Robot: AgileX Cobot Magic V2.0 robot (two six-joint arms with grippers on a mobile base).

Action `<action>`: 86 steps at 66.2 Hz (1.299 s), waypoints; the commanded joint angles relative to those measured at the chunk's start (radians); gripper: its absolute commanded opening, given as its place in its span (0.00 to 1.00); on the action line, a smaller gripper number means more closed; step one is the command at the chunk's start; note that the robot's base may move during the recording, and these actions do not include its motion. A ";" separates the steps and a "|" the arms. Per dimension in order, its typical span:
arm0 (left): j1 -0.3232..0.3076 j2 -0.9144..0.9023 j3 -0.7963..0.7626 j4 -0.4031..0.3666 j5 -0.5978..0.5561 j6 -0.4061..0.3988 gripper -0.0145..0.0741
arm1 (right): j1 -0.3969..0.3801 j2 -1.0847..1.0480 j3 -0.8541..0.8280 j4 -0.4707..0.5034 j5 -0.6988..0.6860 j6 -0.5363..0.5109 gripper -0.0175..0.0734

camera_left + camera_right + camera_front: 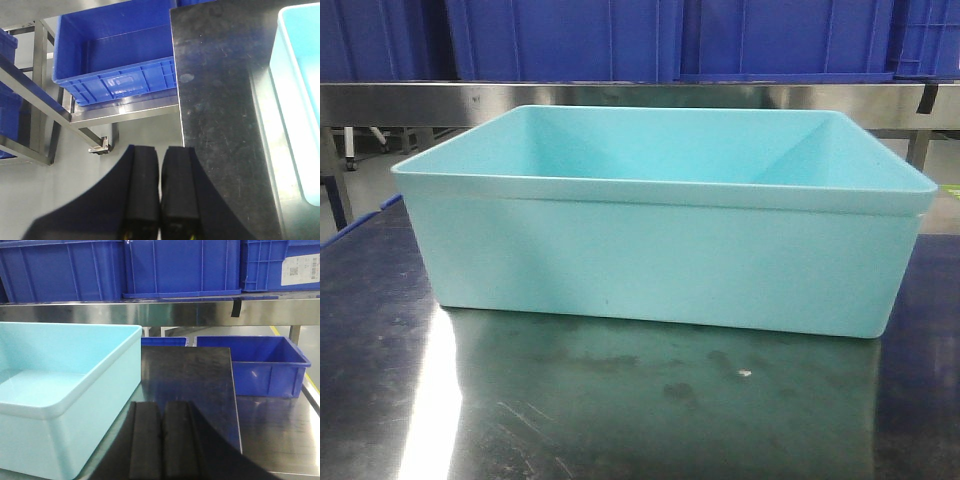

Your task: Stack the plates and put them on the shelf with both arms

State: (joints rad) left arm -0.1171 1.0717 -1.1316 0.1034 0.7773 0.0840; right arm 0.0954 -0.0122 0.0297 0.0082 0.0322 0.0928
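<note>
No plates show in any view. The shelf, a stainless steel rack, runs as a shiny rail behind the table and across the right wrist view; its frame and a lower tier stand left of the table. My left gripper is shut with nothing in it and hangs over the table's left edge, above the grey floor. My right gripper is shut and empty, low over the dark tabletop, just right of a turquoise tub.
The large turquoise tub sits mid-table and looks empty; its left wall shows in the left wrist view. Blue crates line the upper shelf tier. More blue crates rest on lower tiers. The table edge drops to floor.
</note>
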 commanded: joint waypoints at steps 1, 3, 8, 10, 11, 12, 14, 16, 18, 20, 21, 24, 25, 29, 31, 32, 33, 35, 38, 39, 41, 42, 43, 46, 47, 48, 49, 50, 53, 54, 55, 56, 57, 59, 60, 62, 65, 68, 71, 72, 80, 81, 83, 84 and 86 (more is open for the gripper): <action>-0.006 -0.012 -0.037 0.000 -0.058 -0.001 0.26 | -0.001 -0.018 -0.001 -0.008 -0.089 -0.002 0.25; -0.006 -0.012 -0.037 0.000 -0.055 -0.001 0.26 | -0.001 -0.018 -0.001 -0.008 -0.089 -0.002 0.25; -0.006 -0.012 -0.037 0.000 -0.051 -0.001 0.26 | -0.001 -0.018 -0.001 -0.008 -0.089 -0.002 0.25; -0.006 -0.012 -0.037 0.000 -0.046 -0.001 0.26 | -0.001 -0.018 -0.001 -0.008 -0.089 -0.002 0.25; -0.006 -0.012 -0.037 0.000 -0.047 -0.001 0.26 | -0.001 -0.018 -0.001 -0.008 -0.089 -0.002 0.25; -0.006 -0.012 -0.037 0.000 -0.047 -0.001 0.26 | -0.001 -0.018 -0.001 -0.008 -0.089 -0.002 0.25; -0.006 -0.012 -0.037 0.000 -0.047 -0.001 0.26 | -0.001 -0.018 -0.001 -0.008 -0.089 -0.002 0.25; -0.006 -0.012 -0.037 0.000 -0.047 -0.001 0.26 | -0.001 -0.018 -0.001 -0.008 -0.089 -0.002 0.25; -0.006 -0.012 -0.037 0.000 -0.047 -0.001 0.26 | -0.001 -0.018 -0.001 -0.008 -0.089 -0.002 0.25; -0.006 -0.012 -0.037 0.000 -0.049 -0.001 0.26 | -0.001 -0.018 -0.001 -0.008 -0.089 -0.002 0.25; -0.006 -0.012 -0.037 0.000 -0.051 -0.001 0.26 | -0.001 -0.018 -0.001 -0.008 -0.089 -0.002 0.25; -0.006 -0.012 -0.037 0.000 -0.054 -0.001 0.26 | -0.001 -0.018 -0.001 -0.008 -0.089 -0.002 0.25; -0.006 -0.012 -0.037 0.000 -0.057 -0.001 0.26 | -0.001 -0.018 -0.001 -0.008 -0.089 -0.002 0.25; -0.006 -0.012 -0.037 0.000 -0.065 -0.001 0.26 | -0.001 -0.018 -0.001 -0.008 -0.089 -0.002 0.25; -0.006 -0.012 -0.037 0.000 -0.067 -0.001 0.26 | -0.001 -0.018 -0.001 -0.008 -0.089 -0.002 0.25; -0.006 -0.012 -0.037 0.000 -0.069 -0.001 0.26 | -0.001 -0.018 -0.001 -0.008 -0.089 -0.002 0.25; -0.006 -0.012 -0.037 0.000 -0.069 -0.001 0.26 | -0.001 -0.018 -0.001 -0.008 -0.089 -0.002 0.25; -0.006 -0.012 -0.037 0.000 -0.071 -0.001 0.26 | -0.001 -0.018 -0.001 -0.008 -0.089 -0.002 0.25; -0.006 -0.012 -0.037 0.000 -0.071 -0.001 0.26 | -0.001 -0.018 -0.001 -0.008 -0.089 -0.003 0.25; -0.006 -0.012 -0.037 0.000 -0.071 -0.001 0.26 | -0.001 -0.018 -0.001 -0.008 -0.089 -0.003 0.25; -0.006 -0.012 -0.037 0.000 -0.071 -0.001 0.26 | -0.001 -0.018 -0.001 -0.008 -0.090 -0.003 0.25; -0.006 -0.012 -0.037 0.000 -0.071 -0.001 0.26 | -0.001 -0.018 -0.001 -0.008 -0.094 -0.003 0.25; -0.006 -0.012 -0.037 0.000 -0.071 -0.001 0.26 | -0.002 -0.018 -0.001 -0.008 -0.097 -0.003 0.25; -0.006 -0.012 -0.037 0.000 -0.071 -0.001 0.26 | -0.002 -0.018 -0.001 -0.008 -0.097 -0.003 0.25; -0.006 -0.012 -0.037 -0.001 -0.071 -0.001 0.26 | -0.002 -0.018 -0.001 -0.008 -0.097 -0.003 0.25; -0.006 -0.012 -0.037 -0.003 -0.071 -0.001 0.26 | -0.002 -0.018 -0.001 -0.008 -0.097 -0.003 0.25; -0.006 -0.012 -0.037 -0.007 -0.071 -0.001 0.26 | -0.002 -0.018 -0.001 -0.008 -0.100 -0.003 0.25; -0.006 -0.012 -0.037 -0.007 -0.071 -0.001 0.26 | -0.002 -0.018 -0.001 -0.008 -0.104 -0.003 0.25; -0.006 -0.012 -0.037 -0.009 -0.071 -0.001 0.26 | -0.002 -0.018 -0.001 -0.008 -0.120 -0.003 0.25; -0.006 -0.012 -0.037 -0.009 -0.071 -0.001 0.26 | -0.002 -0.018 -0.001 -0.008 -0.126 -0.002 0.25; -0.006 -0.012 -0.037 -0.009 -0.071 -0.001 0.26 | -0.002 -0.018 -0.002 -0.008 -0.136 -0.002 0.25; -0.006 -0.012 -0.037 -0.009 -0.071 -0.001 0.26 | -0.002 -0.018 -0.003 -0.008 -0.143 -0.002 0.25; -0.006 -0.012 -0.037 -0.013 -0.071 -0.001 0.26 | -0.002 -0.018 -0.006 -0.008 -0.148 -0.002 0.25; -0.006 -0.012 -0.037 -0.018 -0.071 -0.001 0.26 | -0.002 -0.018 -0.014 -0.008 -0.151 0.001 0.25; -0.006 -0.012 -0.037 -0.020 -0.071 -0.001 0.26 | -0.001 -0.018 -0.020 -0.008 -0.150 0.004 0.25; -0.006 -0.012 -0.037 -0.022 -0.071 -0.001 0.26 | -0.001 -0.017 -0.041 -0.008 -0.136 0.018 0.25; -0.006 -0.012 -0.037 -0.022 -0.071 -0.001 0.26 | -0.001 -0.011 -0.086 -0.008 -0.094 0.027 0.25; -0.006 -0.012 -0.037 -0.022 -0.071 -0.001 0.26 | -0.001 0.008 -0.152 -0.008 -0.023 0.027 0.25; -0.006 -0.012 -0.037 -0.024 -0.069 -0.001 0.26 | -0.001 0.051 -0.237 -0.008 0.068 0.022 0.25; -0.006 -0.012 -0.037 -0.026 -0.069 -0.001 0.26 | -0.001 0.066 -0.263 -0.015 0.095 0.020 0.25; -0.006 -0.012 -0.037 -0.050 -0.067 -0.001 0.26 | -0.001 0.268 -0.497 -0.017 0.288 0.020 0.25; -0.006 -0.012 -0.037 -0.057 -0.067 -0.001 0.26 | -0.001 0.295 -0.534 -0.017 0.310 0.020 0.25; -0.006 -0.012 -0.037 -0.065 -0.067 -0.001 0.26 | -0.001 0.364 -0.584 -0.017 0.338 0.020 0.25; -0.006 -0.012 -0.037 -0.070 -0.069 -0.001 0.26 | -0.001 0.392 -0.609 -0.017 0.351 0.020 0.25; -0.006 -0.012 -0.037 -0.078 -0.069 -0.001 0.26 | -0.001 0.458 -0.669 -0.016 0.381 0.020 0.25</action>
State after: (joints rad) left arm -0.1171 1.0763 -1.1316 0.0564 0.7779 0.0840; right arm 0.0954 0.2918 -0.4917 0.0000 0.4037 0.1123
